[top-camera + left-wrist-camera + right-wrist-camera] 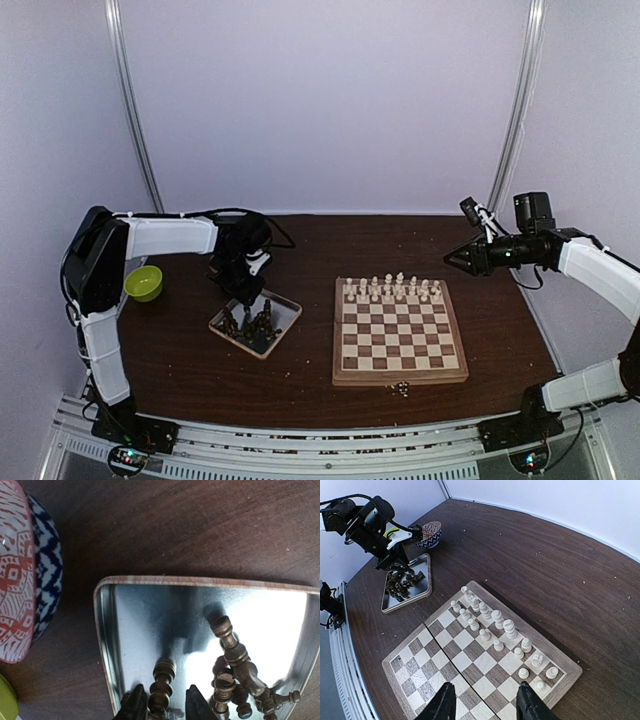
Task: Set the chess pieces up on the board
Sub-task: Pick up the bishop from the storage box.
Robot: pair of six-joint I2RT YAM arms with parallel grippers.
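The board (400, 379) lies right of centre, with cream chess pieces (392, 289) standing in its two far rows; both show in the right wrist view, the board (415, 645) and the cream pieces (495, 630). The dark chess pieces (250, 322) lie heaped in a silver tray (287, 308) left of the board. My left gripper (243, 292) hangs low over the tray. In the left wrist view it (165, 705) is open, its fingers (135, 705) either side of one dark piece (162, 680). My right gripper (447, 258) is open and empty, high above the board's far right corner.
A green bowl (144, 283) stands at the far left. A red, white and blue patterned bowl (25, 570) sits beside the tray's rim (200, 581). Small crumbs (400, 389) lie in front of the board's near edge.
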